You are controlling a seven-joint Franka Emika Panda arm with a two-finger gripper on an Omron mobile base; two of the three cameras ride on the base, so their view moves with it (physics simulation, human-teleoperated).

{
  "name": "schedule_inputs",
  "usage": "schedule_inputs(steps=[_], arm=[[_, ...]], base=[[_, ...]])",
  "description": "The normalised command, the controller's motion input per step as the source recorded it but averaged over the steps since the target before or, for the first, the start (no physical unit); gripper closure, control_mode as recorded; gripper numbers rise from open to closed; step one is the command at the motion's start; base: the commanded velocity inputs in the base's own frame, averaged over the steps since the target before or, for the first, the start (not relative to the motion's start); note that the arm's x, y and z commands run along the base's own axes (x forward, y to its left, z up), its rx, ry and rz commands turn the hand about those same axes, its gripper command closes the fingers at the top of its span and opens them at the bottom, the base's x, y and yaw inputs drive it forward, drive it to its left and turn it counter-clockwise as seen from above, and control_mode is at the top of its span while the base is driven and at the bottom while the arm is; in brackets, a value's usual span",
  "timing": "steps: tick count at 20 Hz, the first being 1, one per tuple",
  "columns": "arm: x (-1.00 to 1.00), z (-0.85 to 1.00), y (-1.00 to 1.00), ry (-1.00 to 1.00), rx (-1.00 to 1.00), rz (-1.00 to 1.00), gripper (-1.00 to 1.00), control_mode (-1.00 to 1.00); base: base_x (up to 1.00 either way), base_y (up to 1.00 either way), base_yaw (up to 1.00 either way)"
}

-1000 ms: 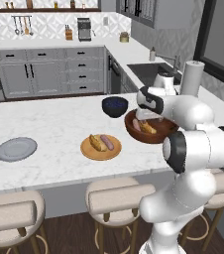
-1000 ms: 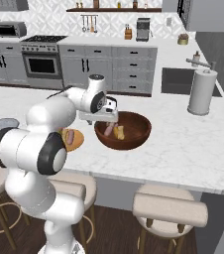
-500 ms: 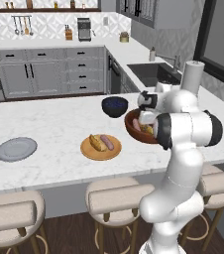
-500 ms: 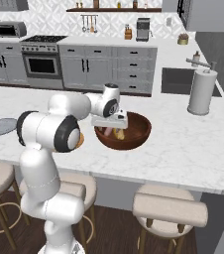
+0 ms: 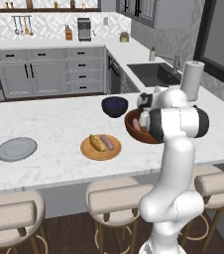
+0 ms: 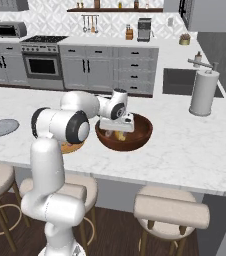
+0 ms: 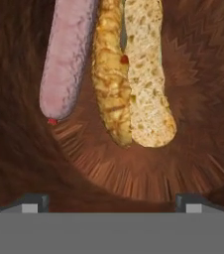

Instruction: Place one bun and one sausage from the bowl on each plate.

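Two-finger gripper (image 7: 112,201) hangs wide open inside the wide reddish-brown wooden bowl (image 6: 137,139), over a pink sausage (image 7: 67,57) touching, I think, a split golden bun (image 7: 134,74). Nothing's gripped.

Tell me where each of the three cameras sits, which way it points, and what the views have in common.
Left base view: behind the arm to its left, looking forward and down over the counter at the grey plate, tan plate and wooden bowl; the white arm rises at lower right.
Right base view: behind to the right, facing the same counter; the arm rises at lower left.
Hand view: on the hand, looking down into the bowl at a sausage and bun; the open gripper shows its fingertips at the bottom.
Shared: all show the wooden bowl.
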Motion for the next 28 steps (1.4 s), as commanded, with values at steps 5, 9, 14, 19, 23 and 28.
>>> schedule_inputs(steps=[5, 9, 14, 19, 23, 28], arm=[[0.13, -0.22, 0.18, 0.0, 0.0, 0.0, -1.0, -1.0], [0.23, -0.05, 0.03, 0.0, 0.0, 0.0, -1.0, -1.0], [0.22, -0.02, -0.16, 0.0, 0.0, 0.0, -1.0, -1.0], [0.29, -0.13, -0.24, 0.02, 0.02, 0.0, -1.0, -1.0], [0.13, -0.52, 0.0, 0.05, 0.0, 0.0, -1.0, -1.0], [0.16, -0.41, -0.05, 0.0, 0.0, 0.01, -1.0, -1.0]], base=[[0.0, 0.0, 0.0], [0.0, 0.0, 0.0], [0.0, 0.0, 0.0], [0.0, 0.0, 0.0], [0.0, 0.0, 0.0], [0.0, 0.0, 0.0]])
